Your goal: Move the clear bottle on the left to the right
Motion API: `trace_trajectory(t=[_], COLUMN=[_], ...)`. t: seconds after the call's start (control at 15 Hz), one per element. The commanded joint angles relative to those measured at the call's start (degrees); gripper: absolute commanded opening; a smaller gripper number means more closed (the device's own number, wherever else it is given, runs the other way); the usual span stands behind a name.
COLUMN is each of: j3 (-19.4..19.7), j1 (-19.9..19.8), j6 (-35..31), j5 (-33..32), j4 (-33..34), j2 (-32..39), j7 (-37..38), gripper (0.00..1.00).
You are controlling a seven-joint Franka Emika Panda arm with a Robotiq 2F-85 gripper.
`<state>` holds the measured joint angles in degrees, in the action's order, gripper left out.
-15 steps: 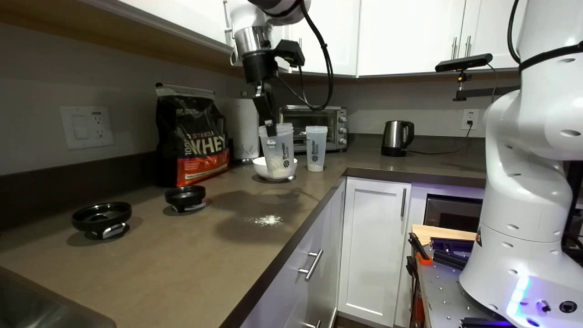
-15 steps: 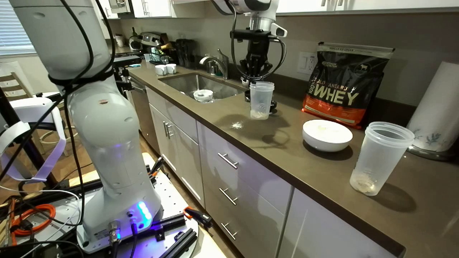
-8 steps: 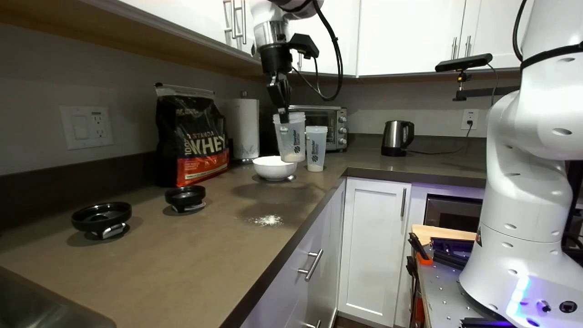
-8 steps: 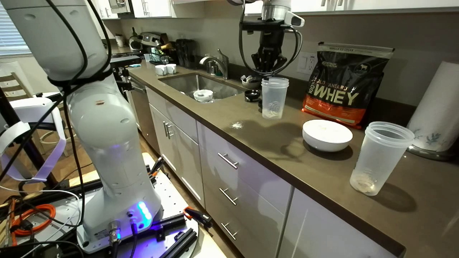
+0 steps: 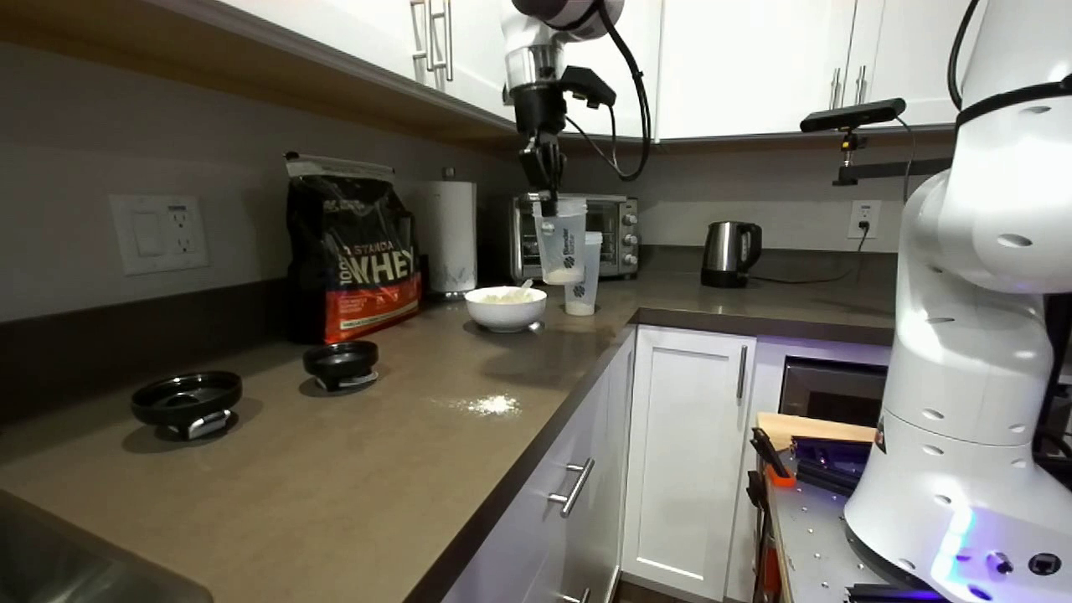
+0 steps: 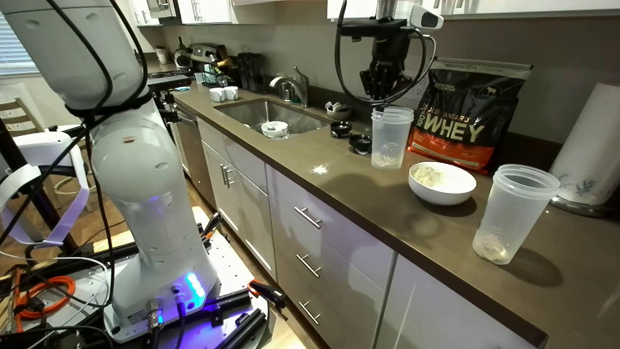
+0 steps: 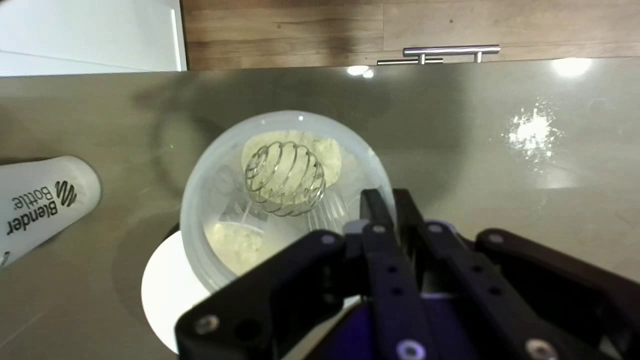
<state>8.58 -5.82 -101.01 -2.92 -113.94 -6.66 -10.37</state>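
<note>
The clear bottle hangs in the air over the counter, mouth up and close to upright, its rim pinched by the gripper, whose fingers close on the wall from either side. In the wrist view a wire whisk ball and pale powder lie inside it. Over the last second it has moved toward the second bottle, which stands unmoved on the counter; in an exterior view it now covers part of that one, where half a second ago it hung just beside it. In an exterior view a black lid, then mostly hidden, now shows next to it. The white bowl stays put; its heap of powder shows more plainly than before. The spilled powder and the whey bag stay where they were.
</note>
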Motion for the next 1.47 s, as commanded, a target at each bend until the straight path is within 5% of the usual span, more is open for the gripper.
trace_trajectory(t=[0.0, 1.4], j3=[0.53, 5.46], j1=[-1.35, -5.69], j6=[-0.68, -12.76], j5=[-0.45, 0.43], j4=[0.05, -2.72], j2=[0.2, 5.55], j7=[2.32, 0.04], gripper=[0.02, 0.02])
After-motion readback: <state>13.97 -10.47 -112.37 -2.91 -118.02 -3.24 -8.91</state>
